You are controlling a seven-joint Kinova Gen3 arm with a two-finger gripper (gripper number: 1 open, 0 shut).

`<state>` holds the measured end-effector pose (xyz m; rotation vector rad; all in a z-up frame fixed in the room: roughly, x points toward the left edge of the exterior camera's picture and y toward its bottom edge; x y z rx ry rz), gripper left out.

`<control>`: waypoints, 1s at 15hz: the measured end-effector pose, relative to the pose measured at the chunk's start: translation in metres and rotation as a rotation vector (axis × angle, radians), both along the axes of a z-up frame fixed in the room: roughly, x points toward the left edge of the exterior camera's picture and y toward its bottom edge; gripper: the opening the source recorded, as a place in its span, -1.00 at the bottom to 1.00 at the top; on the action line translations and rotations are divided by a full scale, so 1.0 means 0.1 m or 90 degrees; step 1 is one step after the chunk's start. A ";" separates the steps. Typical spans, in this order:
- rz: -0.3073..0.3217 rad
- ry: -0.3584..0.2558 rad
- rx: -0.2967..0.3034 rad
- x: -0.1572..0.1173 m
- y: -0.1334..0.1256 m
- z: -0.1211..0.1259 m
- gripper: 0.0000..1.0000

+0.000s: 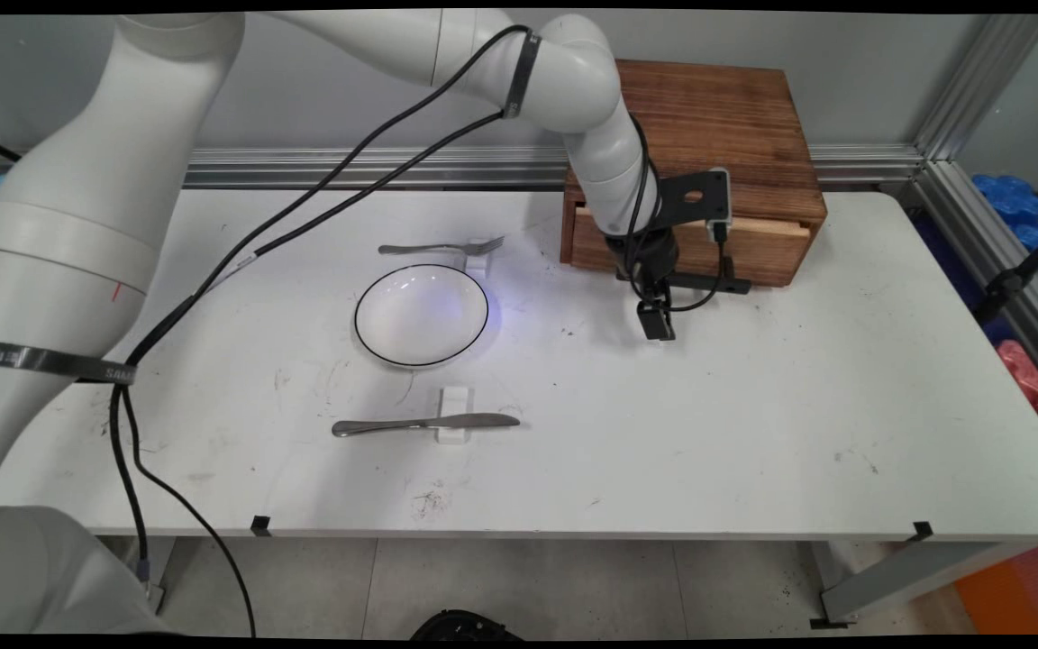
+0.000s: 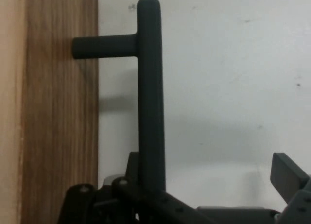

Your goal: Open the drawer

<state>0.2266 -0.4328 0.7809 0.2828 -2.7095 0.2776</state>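
Observation:
A brown wooden box (image 1: 717,117) stands at the back of the table, its drawer (image 1: 753,257) pulled out a little so a strip of pale wood shows on top. A black bar handle (image 2: 150,88) is fixed on the drawer front (image 2: 58,136). My gripper (image 1: 656,323) points down at the table just in front of the drawer's left part. In the hand view my gripper (image 2: 209,178) is open: the handle bar runs between the fingers, close against the left one, and the right fingertip (image 2: 289,178) stands well apart from it.
Left of the box, a white plate with a black rim (image 1: 421,315) lies on the table (image 1: 753,433). A fork (image 1: 442,247) lies on a small white rest behind the plate, and a knife (image 1: 424,425) lies on another in front of it. Black cables hang from the arm.

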 end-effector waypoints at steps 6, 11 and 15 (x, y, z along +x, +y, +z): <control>-0.004 0.001 0.013 -0.01 0.15 0.02 1.00; -0.010 0.004 0.025 -0.03 0.33 0.07 1.00; -0.018 0.009 0.036 -0.04 0.49 0.12 1.00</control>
